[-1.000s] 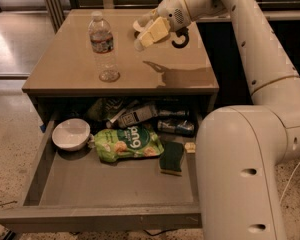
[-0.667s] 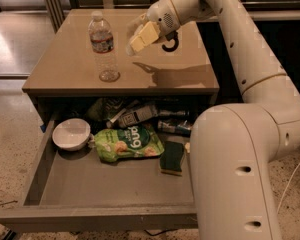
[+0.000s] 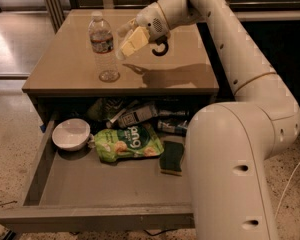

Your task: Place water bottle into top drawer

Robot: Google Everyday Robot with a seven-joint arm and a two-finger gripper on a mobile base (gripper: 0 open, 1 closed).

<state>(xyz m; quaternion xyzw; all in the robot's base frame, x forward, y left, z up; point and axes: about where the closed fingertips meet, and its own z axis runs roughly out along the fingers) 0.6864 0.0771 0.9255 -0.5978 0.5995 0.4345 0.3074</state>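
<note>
The water bottle (image 3: 103, 46), clear ribbed plastic with a white cap and a dark label band, stands upright on the tan cabinet top (image 3: 65, 69), near its front left. My gripper (image 3: 127, 36) is just right of the bottle at label height, a small gap away. Its pale fingers (image 3: 135, 40) are spread open with nothing between them and point left toward the bottle. Below, the top drawer (image 3: 105, 189) is pulled out wide, and the front half of its grey bottom is bare.
In the drawer's back half lie a white bowl (image 3: 70, 133), a green snack bag (image 3: 127, 143), a dark green sponge (image 3: 171, 157) and a dark bottle with a black-and-white label (image 3: 138, 115). My white arm (image 3: 230, 174) covers the drawer's right side.
My gripper has moved left across the cabinet top, from the back right to just beside the bottle. The bottle and the drawer's contents have not moved.
</note>
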